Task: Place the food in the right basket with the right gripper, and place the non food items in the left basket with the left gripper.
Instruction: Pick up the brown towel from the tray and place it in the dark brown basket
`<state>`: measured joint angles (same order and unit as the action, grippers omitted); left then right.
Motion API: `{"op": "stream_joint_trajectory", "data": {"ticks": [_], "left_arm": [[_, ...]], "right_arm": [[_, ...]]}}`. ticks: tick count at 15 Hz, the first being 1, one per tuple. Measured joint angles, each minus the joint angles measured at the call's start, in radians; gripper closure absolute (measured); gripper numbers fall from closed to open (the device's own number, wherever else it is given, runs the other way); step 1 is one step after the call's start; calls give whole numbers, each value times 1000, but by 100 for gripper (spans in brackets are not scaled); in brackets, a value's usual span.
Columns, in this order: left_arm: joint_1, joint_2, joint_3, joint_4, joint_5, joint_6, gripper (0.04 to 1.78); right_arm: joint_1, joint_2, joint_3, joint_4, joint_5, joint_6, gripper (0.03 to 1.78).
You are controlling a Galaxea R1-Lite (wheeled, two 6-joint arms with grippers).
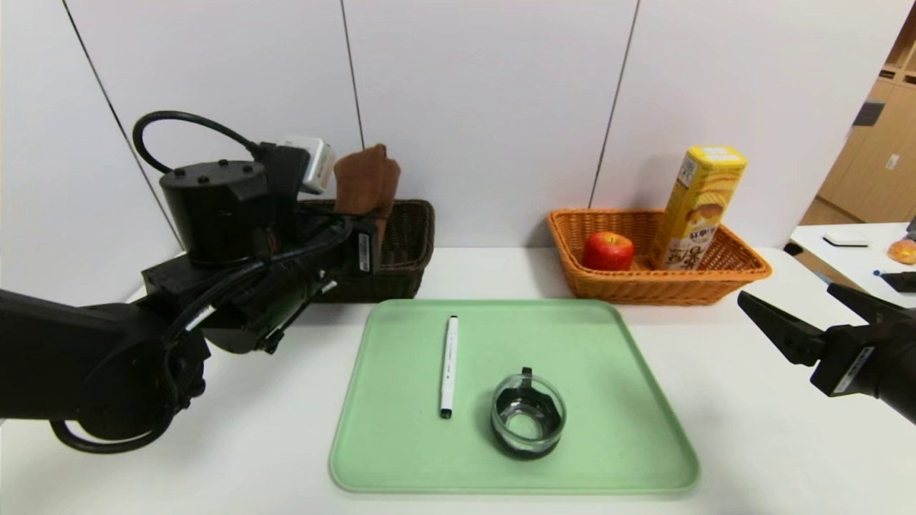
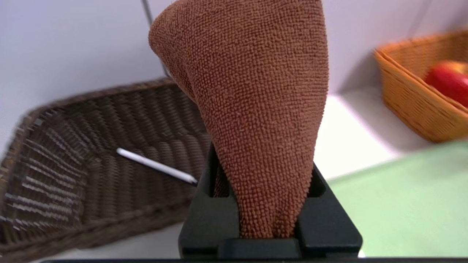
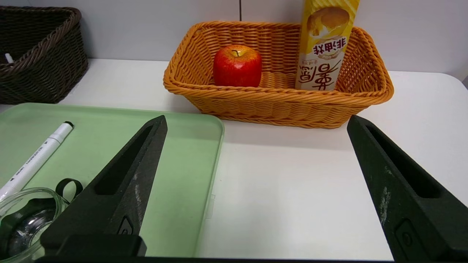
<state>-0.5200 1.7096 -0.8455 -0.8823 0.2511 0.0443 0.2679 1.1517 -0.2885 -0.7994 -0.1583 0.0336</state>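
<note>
My left gripper (image 1: 372, 214) is shut on a brown cloth (image 1: 366, 179), which it holds up over the near rim of the dark brown left basket (image 1: 411, 236). In the left wrist view the cloth (image 2: 252, 91) stands up between the fingers (image 2: 204, 219), and a white pen (image 2: 155, 165) lies in that basket (image 2: 73, 164). The orange right basket (image 1: 730, 275) holds a red apple (image 1: 608, 251) and a yellow snack box (image 1: 698, 207). A white marker (image 1: 449, 365) and a glass cup (image 1: 528, 415) lie on the green tray (image 1: 630, 400). My right gripper (image 1: 794, 315) is open and empty at the table's right.
The tray sits in the middle of the white table, in front of both baskets. A side table (image 1: 851, 247) with small items stands at the far right. A white wall runs behind the baskets.
</note>
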Motion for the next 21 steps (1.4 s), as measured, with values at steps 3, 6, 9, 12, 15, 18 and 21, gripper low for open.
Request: {"op": "stream_joint_trajectory", "data": {"ticks": [3, 6, 9, 12, 15, 18, 21], "left_arm": [[139, 49, -127, 55, -7, 4, 148], [243, 101, -244, 285, -10, -1, 148], [286, 154, -372, 512, -10, -8, 148], [298, 223, -514, 654, -11, -16, 148], [304, 276, -566, 707, -11, -21, 148], [307, 296, -571, 719, -11, -45, 127], [314, 300, -577, 701, -9, -81, 89]], "right_arm": [[0, 1, 1, 0, 0, 1, 12], [0, 3, -2, -1, 1, 0, 12], [0, 3, 1, -1, 1, 1, 12], [0, -1, 13, -1, 1, 3, 12], [0, -4, 20, -1, 1, 3, 12], [0, -5, 21, -1, 3, 3, 12], [0, -3, 22, -1, 19, 5, 12]]}}
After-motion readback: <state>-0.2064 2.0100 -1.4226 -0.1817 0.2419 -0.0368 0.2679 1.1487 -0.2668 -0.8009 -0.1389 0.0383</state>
